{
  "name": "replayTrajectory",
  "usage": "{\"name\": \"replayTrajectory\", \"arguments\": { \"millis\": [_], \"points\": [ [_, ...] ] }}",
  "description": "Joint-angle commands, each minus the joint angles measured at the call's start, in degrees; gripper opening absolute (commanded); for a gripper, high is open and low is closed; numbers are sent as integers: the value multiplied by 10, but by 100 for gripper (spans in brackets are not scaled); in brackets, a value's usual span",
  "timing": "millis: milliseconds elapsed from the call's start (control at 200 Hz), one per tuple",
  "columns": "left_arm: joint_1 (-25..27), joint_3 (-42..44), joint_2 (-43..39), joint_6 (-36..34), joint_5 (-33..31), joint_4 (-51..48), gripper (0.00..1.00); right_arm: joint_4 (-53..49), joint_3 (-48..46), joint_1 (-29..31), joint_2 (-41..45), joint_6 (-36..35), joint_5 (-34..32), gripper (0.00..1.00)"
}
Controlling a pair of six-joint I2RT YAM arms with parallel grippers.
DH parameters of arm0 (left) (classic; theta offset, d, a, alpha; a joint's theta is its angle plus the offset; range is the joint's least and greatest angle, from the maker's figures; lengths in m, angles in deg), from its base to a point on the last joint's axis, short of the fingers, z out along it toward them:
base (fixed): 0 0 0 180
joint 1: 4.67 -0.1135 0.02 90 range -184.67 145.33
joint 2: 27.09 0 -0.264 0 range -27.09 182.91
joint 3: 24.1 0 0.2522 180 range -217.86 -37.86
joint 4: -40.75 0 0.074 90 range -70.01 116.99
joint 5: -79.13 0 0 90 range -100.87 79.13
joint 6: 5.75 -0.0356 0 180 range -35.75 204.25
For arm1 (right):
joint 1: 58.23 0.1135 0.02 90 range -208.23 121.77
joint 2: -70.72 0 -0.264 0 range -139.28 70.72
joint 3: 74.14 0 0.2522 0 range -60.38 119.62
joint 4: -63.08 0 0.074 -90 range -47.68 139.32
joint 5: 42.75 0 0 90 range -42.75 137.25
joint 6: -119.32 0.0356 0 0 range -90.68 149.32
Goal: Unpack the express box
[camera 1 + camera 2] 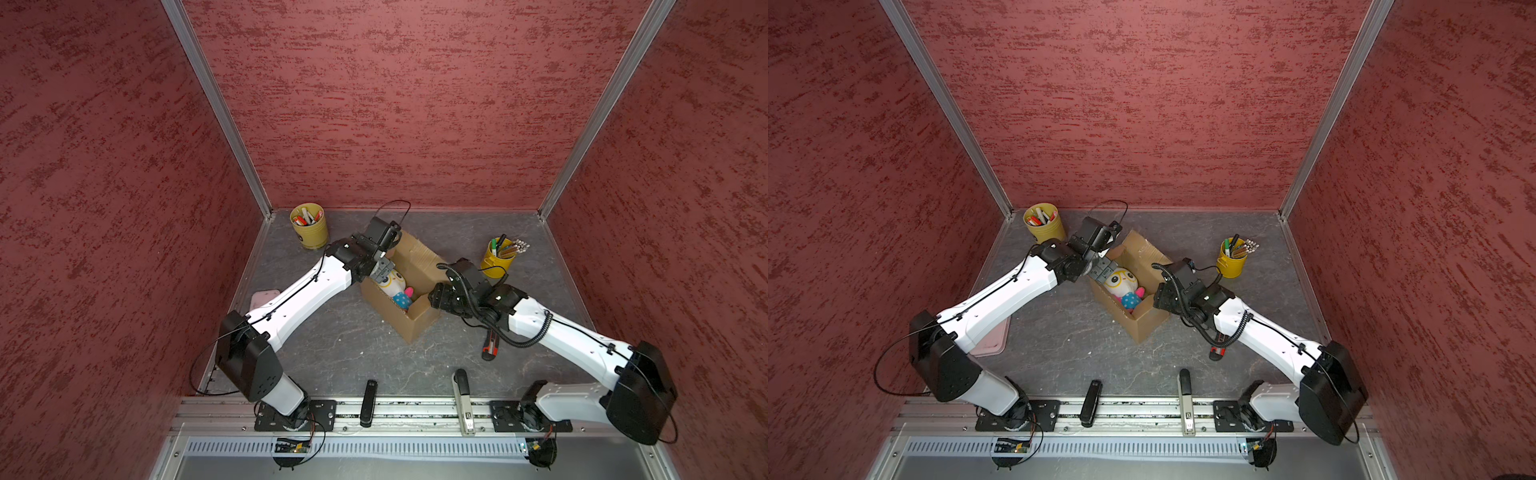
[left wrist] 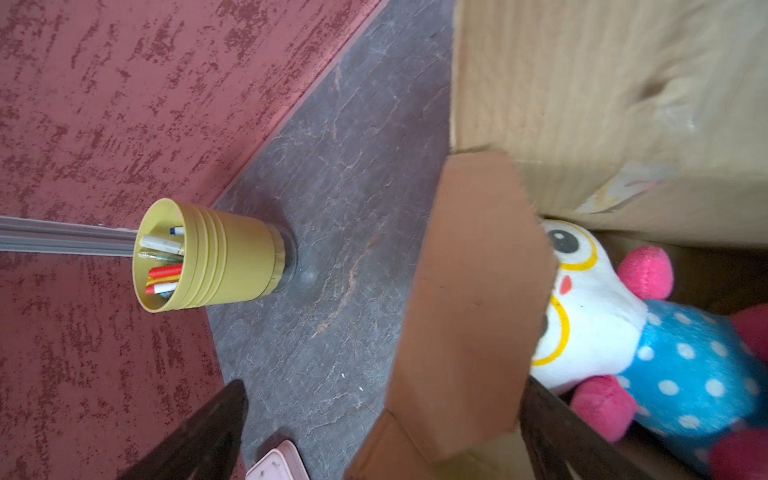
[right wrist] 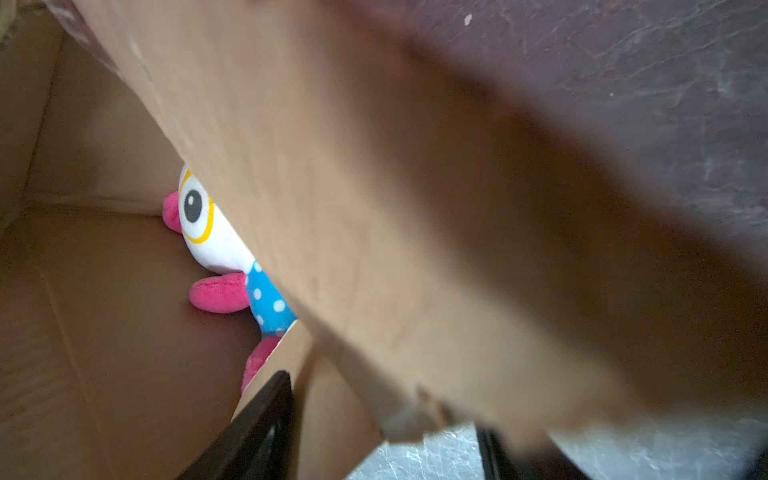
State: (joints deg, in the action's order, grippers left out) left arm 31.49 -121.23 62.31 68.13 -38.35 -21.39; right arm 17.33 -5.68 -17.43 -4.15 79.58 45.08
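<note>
The express box (image 1: pixel 397 320) (image 1: pixel 1144 322) stands open mid-table, its flaps spread. Inside lies a plush toy (image 1: pixel 395 286) (image 1: pixel 1121 283) with a white head, yellow-ringed eyes, a blue dotted body and pink limbs. My left gripper (image 1: pixel 384 269) (image 2: pixel 386 390) is open at the box's far-left end. It straddles a short flap (image 2: pixel 469 291), one finger inside by the plush toy (image 2: pixel 590 316), one outside over the floor. My right gripper (image 1: pixel 436 297) (image 3: pixel 382 411) is open astride the box's right wall (image 3: pixel 374 208). Floor shows between cardboard and the outer finger.
Yellow pen cups stand at the back left (image 1: pixel 309 227) and the right (image 1: pixel 498 259). A pink tray (image 1: pixel 992 336) lies under the left arm, a red-black utility knife (image 1: pixel 490 345) under the right arm. A black stapler (image 1: pixel 368 402) and a grey stapler (image 1: pixel 463 399) lie at the front.
</note>
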Motion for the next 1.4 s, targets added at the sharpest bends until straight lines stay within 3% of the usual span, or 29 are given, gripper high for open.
{"name": "replayTrajectory", "arguments": {
  "millis": [0,235,491,742,1097,1398],
  "points": [
    [-22,10,-5,11,-52,18,100,-30,4,2,-8,9,-7,70],
    [-49,-12,22,36,-67,26,100,-35,3,2,-12,8,-7,70],
    [-68,-37,82,67,-38,24,100,-34,1,2,-12,8,-5,70],
    [-78,-40,103,107,35,-3,100,-32,2,1,-23,4,-5,71],
    [-97,35,6,190,154,-15,100,-14,40,-46,-55,-78,16,72],
    [-99,143,-114,283,250,0,100,33,128,-105,-125,-193,101,74]
  ]
}}
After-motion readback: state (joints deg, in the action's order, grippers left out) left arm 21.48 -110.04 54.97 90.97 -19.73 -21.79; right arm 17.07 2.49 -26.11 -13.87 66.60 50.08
